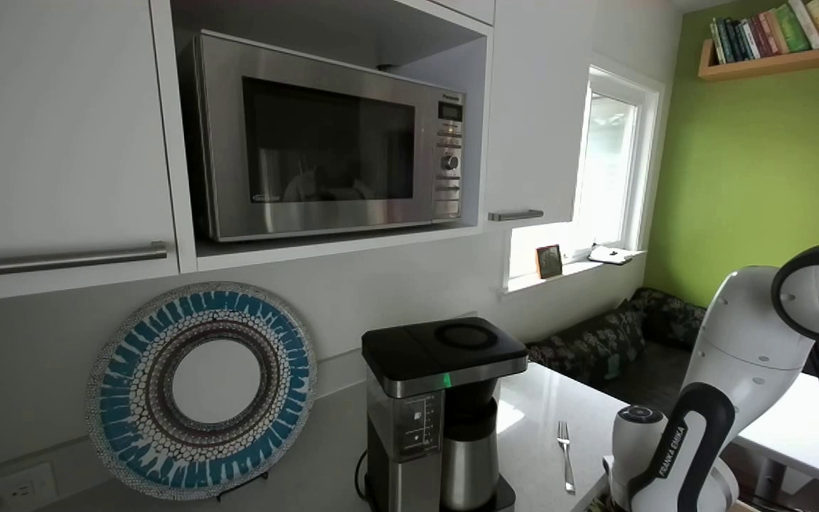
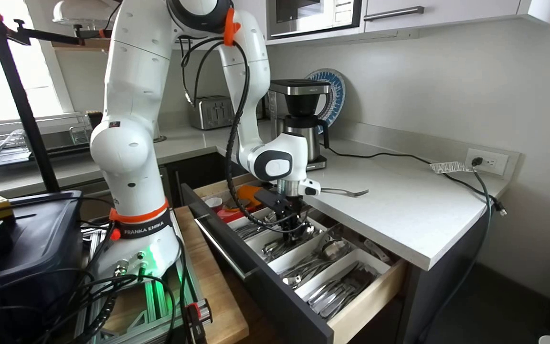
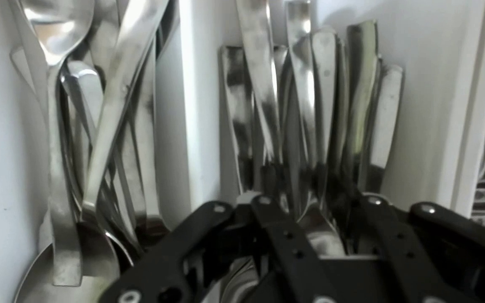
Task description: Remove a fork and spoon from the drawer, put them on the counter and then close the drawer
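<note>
The fork (image 2: 358, 193) lies on the white counter (image 2: 399, 215) close to its front edge; the fork (image 1: 566, 455) and counter (image 1: 527, 444) also show in another exterior view. The drawer (image 2: 370, 302) is pulled open, with a dark front and pale wood sides. My gripper (image 2: 294, 231) points down into a middle cutlery compartment. In the wrist view the gripper (image 3: 310, 185) has its fingers apart, low among several handles. A spoon (image 3: 326, 242) shows between the fingers, partly hidden by them. Whether the fingers touch it cannot be told.
White dividers (image 3: 202, 105) stand beside the fingers. A neighbouring compartment holds more spoons (image 3: 84, 269). The counter overhangs the drawer's back edge. A coffee maker (image 2: 299, 119) stands close behind the arm. Orange items (image 2: 248, 193) lie at the drawer's far end. A power cord (image 2: 380, 154) runs along the wall.
</note>
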